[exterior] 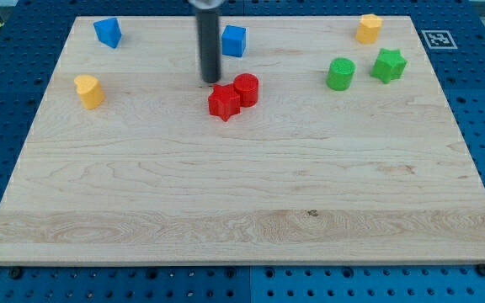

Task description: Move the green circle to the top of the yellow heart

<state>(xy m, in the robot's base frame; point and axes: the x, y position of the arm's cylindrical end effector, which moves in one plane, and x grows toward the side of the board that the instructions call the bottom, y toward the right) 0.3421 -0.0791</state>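
The green circle (340, 74) stands at the view's upper right, just left of a green star (388, 65). The yellow heart (88, 91) lies at the view's left, far from the green circle. My tip (211, 80) is near the top centre, just above and left of a red star (223, 102), and well left of the green circle. The rod rises straight up out of the view's top.
A red cylinder (246, 88) touches the red star on its right. A blue cube (233, 40) sits just right of the rod. A blue block (107, 32) is at the top left. A yellow block (368, 29) is at the top right.
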